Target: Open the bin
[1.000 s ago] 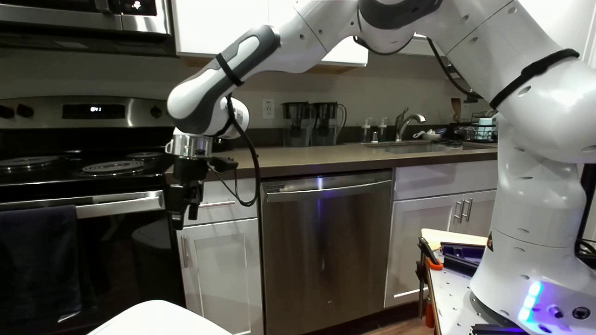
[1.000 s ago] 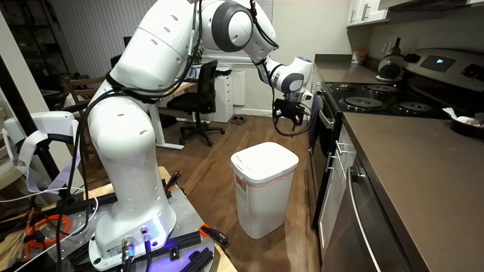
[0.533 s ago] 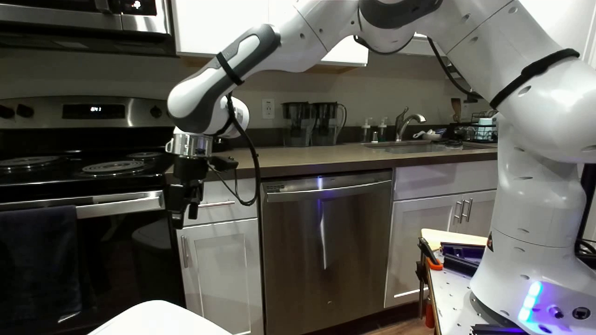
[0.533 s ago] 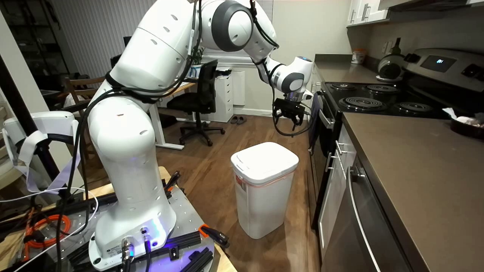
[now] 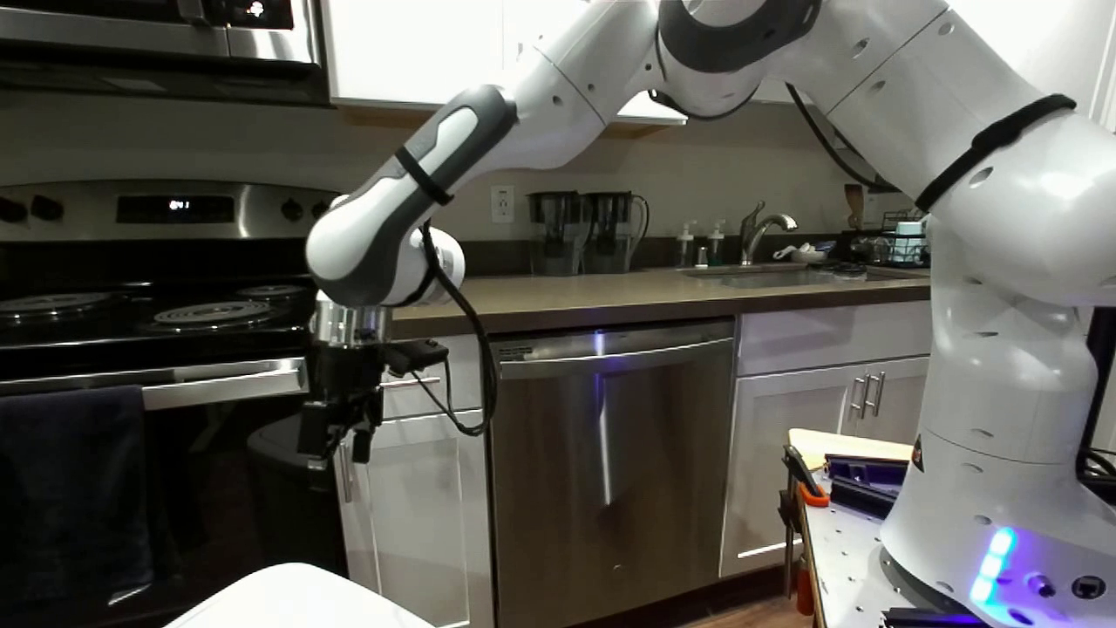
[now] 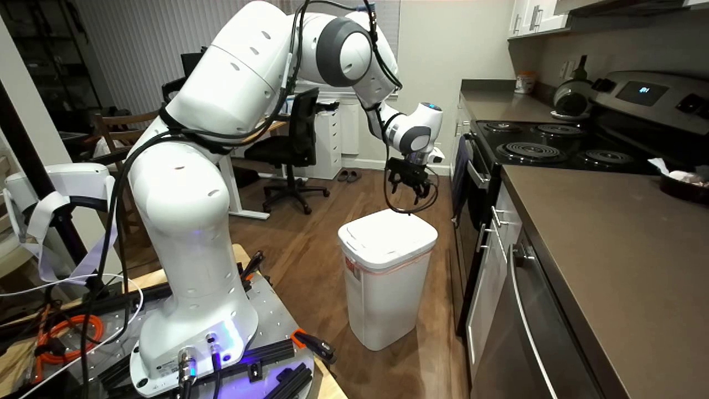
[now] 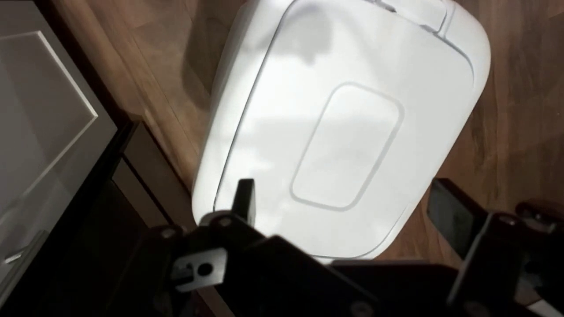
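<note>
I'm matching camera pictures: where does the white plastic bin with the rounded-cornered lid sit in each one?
In an exterior view: the bin is at the bottom edge, left of centre, only its top showing.
In an exterior view: the bin stands uncropped, below and slightly right of centre.
Wrist view: its lid fills the upper middle, cut off at the top.
Shared landmark: the black two-fingered gripper, visible in all three.

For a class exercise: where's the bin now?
In an exterior view, the bin stands on the floor, right of the robot base, left of the stove.
</note>
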### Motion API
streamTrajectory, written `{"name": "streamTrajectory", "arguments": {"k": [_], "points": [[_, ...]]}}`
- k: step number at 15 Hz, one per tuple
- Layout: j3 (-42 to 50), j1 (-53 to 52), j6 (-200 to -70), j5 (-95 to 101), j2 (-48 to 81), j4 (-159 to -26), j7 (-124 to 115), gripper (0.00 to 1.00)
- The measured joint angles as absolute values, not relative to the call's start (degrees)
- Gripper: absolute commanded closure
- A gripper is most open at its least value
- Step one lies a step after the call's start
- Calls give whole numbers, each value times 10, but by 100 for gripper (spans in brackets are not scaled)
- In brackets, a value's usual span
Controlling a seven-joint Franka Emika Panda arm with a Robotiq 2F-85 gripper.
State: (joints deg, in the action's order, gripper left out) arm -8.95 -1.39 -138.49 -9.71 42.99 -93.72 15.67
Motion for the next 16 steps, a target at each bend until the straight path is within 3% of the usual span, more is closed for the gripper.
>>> {"name": "streamTrajectory", "arguments": {"k": [5, 16], "points": [[-88, -72, -1451, -97, 460, -968, 4, 0], [-51, -161, -1443, -97, 512, -960, -186, 1]]}}
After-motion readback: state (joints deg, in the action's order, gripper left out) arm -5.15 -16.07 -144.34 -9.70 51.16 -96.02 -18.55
